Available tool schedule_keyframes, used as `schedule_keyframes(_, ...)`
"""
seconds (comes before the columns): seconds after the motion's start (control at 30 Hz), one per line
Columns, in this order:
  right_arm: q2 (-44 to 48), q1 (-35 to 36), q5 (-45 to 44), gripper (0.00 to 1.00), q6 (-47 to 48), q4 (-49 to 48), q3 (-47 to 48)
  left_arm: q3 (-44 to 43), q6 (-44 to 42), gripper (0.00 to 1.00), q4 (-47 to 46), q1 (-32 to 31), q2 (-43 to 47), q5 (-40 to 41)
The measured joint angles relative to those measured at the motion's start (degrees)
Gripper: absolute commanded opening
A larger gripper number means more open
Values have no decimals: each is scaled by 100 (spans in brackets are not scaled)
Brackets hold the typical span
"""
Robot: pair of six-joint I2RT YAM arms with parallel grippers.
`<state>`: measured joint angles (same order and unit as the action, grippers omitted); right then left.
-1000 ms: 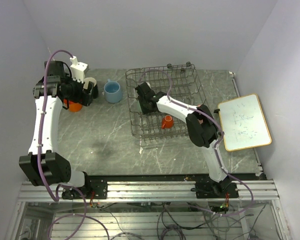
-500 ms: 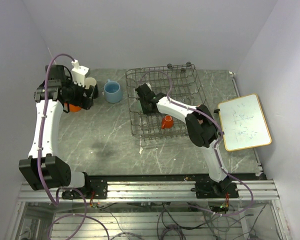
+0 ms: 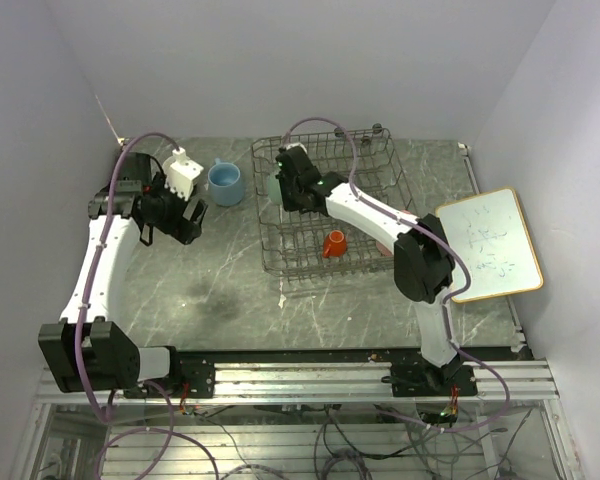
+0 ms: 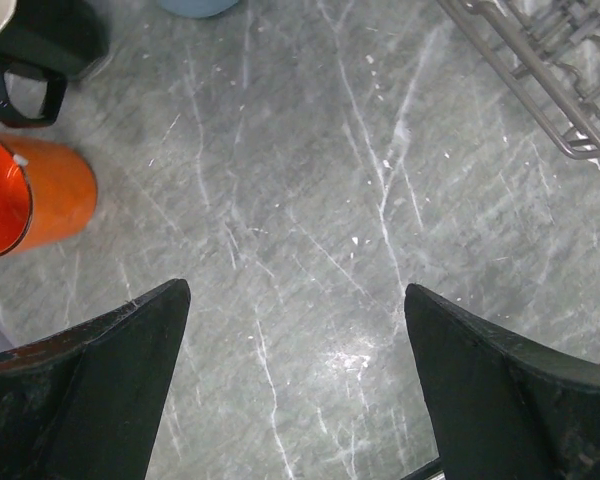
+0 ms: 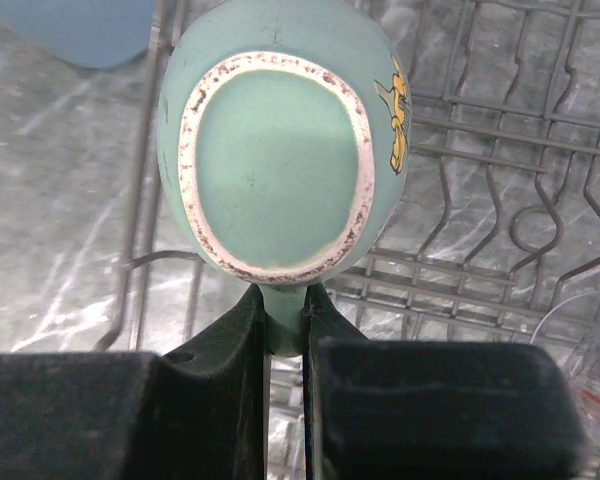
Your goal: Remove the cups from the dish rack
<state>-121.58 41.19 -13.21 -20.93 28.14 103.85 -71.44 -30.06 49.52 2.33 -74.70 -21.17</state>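
The grey wire dish rack (image 3: 380,170) stands at the table's middle back. My right gripper (image 3: 292,188) is over its left side, shut on the handle of the pale green cup (image 3: 273,188). In the right wrist view the cup (image 5: 280,160) faces me bottom first, held above the rack wires (image 5: 480,150) by the gripper (image 5: 285,300). A tiny orange cup (image 3: 333,243) lies in the rack. A clear glass (image 5: 592,335) shows at the right edge. My left gripper (image 3: 185,215) is open and empty above bare table (image 4: 295,292). The light blue mug (image 3: 224,183), orange mug (image 4: 25,195) and black mug (image 4: 40,45) stand left of the rack.
A white board with a wooden frame (image 3: 487,245) lies at the right of the table. A corner of the rack (image 4: 550,60) shows in the left wrist view. Pale grey walls close the table on the left, back and right.
My left gripper has moved right and nearer, away from the orange and black mugs. My right gripper has raised the pale green cup and moved it toward the rack's far left.
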Motion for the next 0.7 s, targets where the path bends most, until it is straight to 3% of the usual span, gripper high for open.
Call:
schedule_keyframes(0.2,538,0,688,0,-330,-33,-103,319,-374,100,-190,-94,444,-354)
schedule_keyframes(0.4,1327,-4,2194,0,-1034,-570,-723,483,-892,100,-457,-127,1032,-942)
schedule_keyframes(0.7,1696,120,4841,0,-3307,-3058,-2315,866,-1419,96,-859,-210,1967,-1700)
